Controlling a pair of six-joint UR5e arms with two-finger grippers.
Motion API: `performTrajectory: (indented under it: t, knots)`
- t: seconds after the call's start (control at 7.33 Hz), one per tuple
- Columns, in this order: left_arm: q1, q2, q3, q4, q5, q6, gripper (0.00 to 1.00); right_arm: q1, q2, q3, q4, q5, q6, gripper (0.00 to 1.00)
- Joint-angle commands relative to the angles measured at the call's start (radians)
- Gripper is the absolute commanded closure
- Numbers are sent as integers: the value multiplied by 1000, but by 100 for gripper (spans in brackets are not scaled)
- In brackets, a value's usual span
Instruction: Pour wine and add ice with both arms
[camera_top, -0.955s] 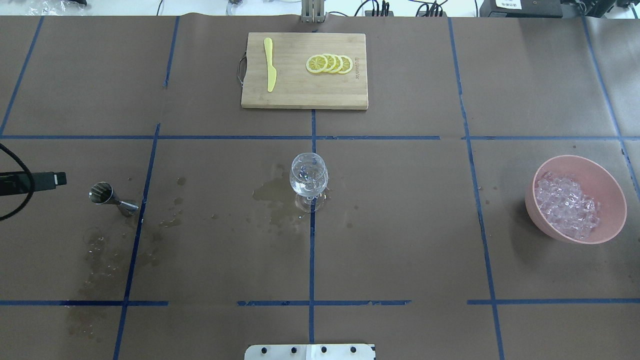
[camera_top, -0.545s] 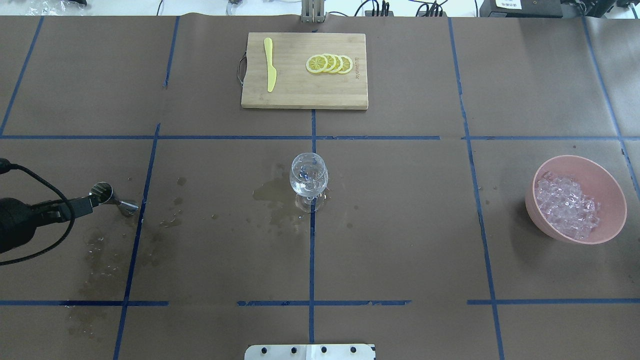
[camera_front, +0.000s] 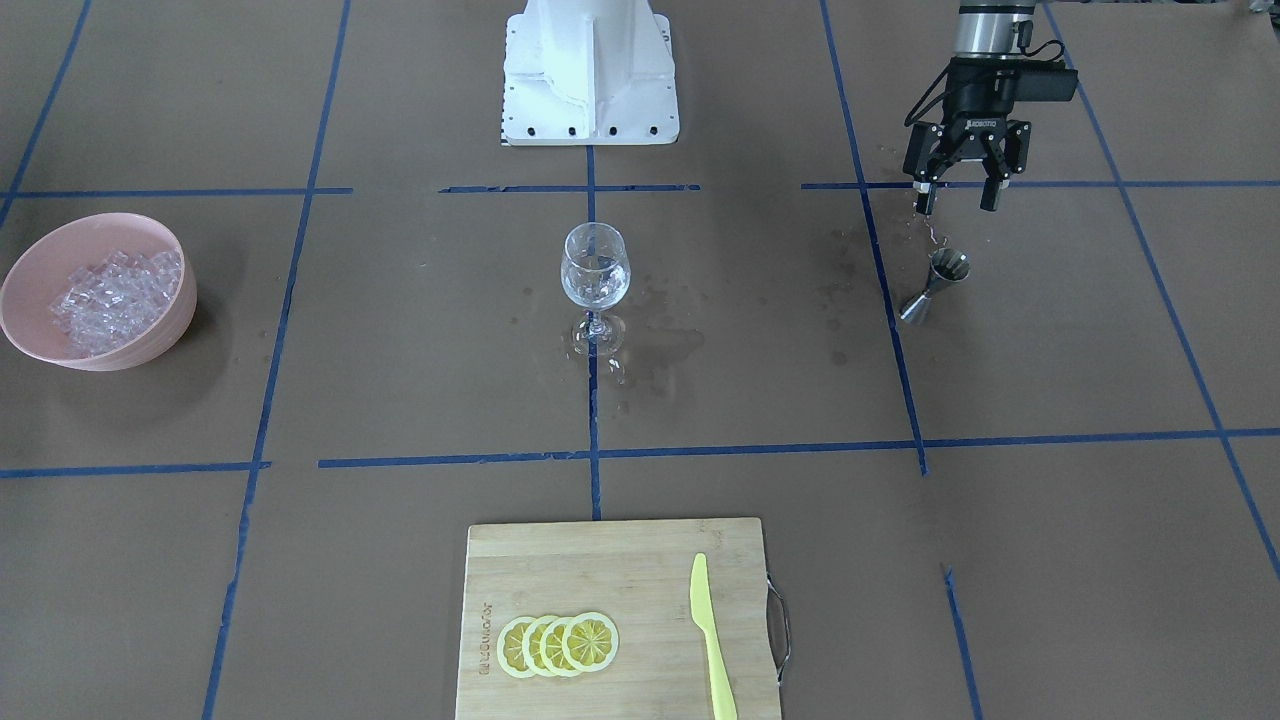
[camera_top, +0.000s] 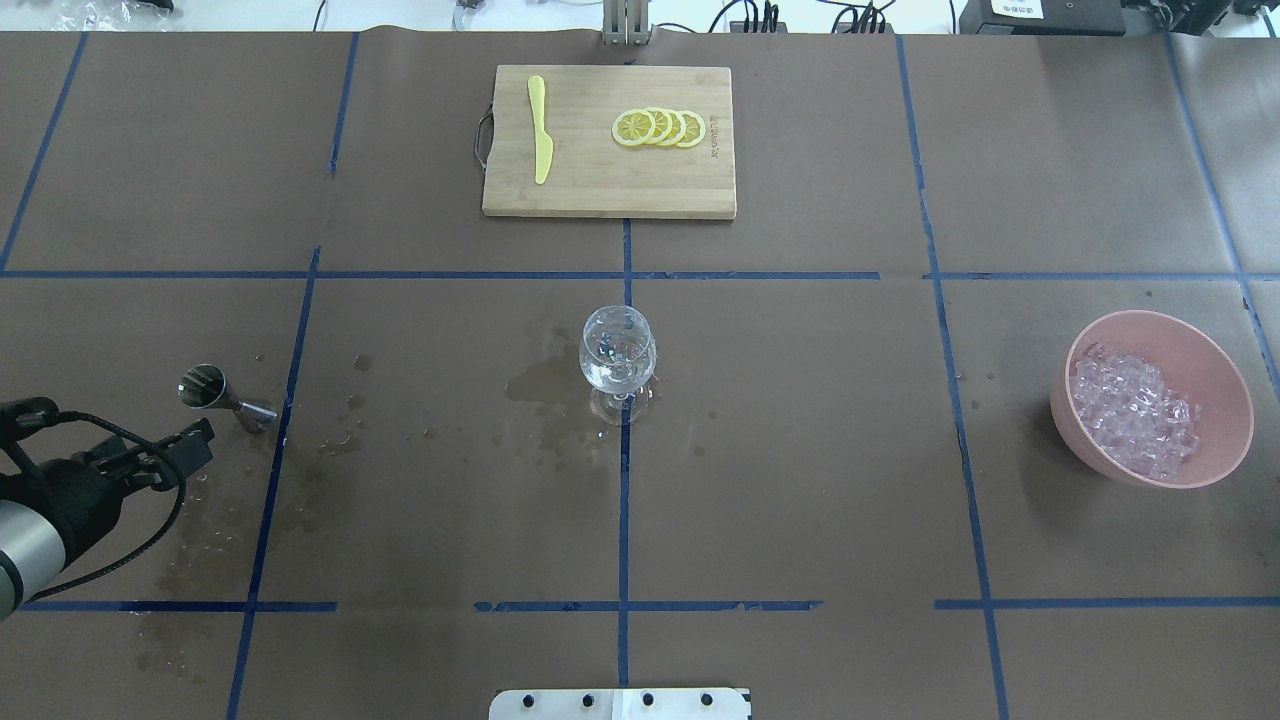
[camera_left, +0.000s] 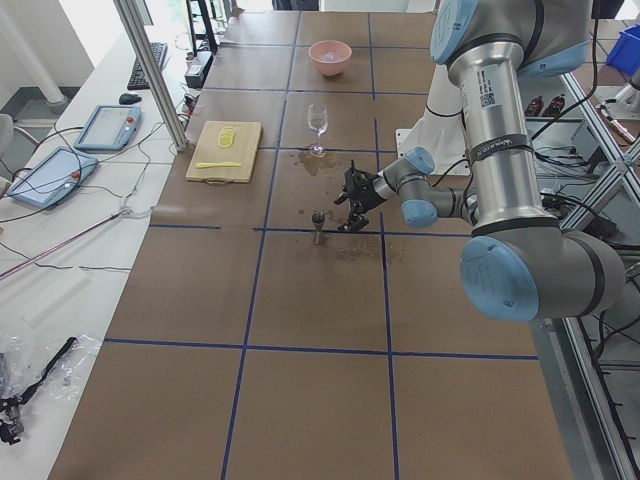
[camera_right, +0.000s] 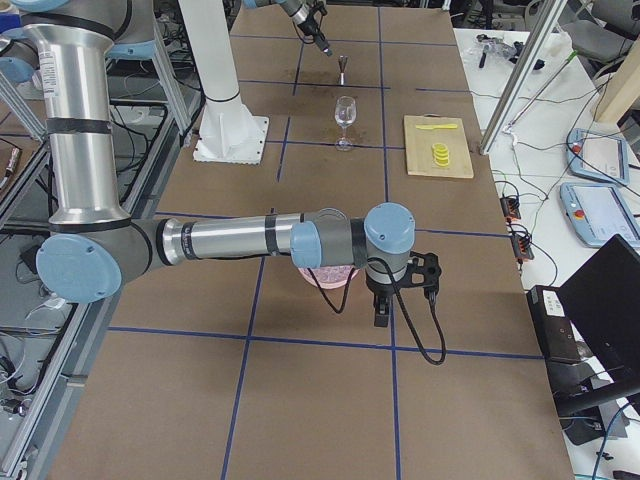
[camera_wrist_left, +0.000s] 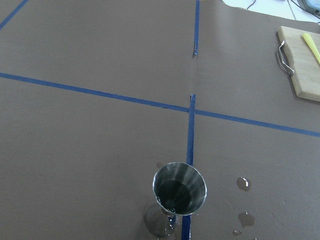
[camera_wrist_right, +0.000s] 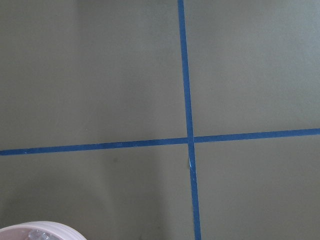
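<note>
A steel jigger stands upright on the brown table, also in the overhead view and close up in the left wrist view. My left gripper is open and empty, raised just on the robot's side of the jigger, apart from it. The wine glass stands at the table's middle with a little clear content I cannot make out. The ice fills a pink bowl. My right gripper hangs beside the bowl; it is open.
A wooden cutting board with lemon slices and a yellow knife lies at the far side. Wet patches lie beside the glass and near the jigger. The white base block stands at the robot's edge.
My left arm has come in from the left edge and swung toward the robot's side, past the jigger. The jigger, glass and bowl have not moved.
</note>
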Motion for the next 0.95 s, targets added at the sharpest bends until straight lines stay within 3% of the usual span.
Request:
performTrajectory:
  t: [0.0, 0.41, 0.82]
  knots:
    - [51, -24, 64, 2, 153, -22, 0, -3, -1, 5, 0, 2, 29, 0]
    - [69, -126, 179, 8, 256, -12, 1, -7, 0, 8, 0, 2, 31, 0]
    - [88, -223, 274, 92, 365, -9, 1, -7, 0, 13, -2, 4, 31, 0]
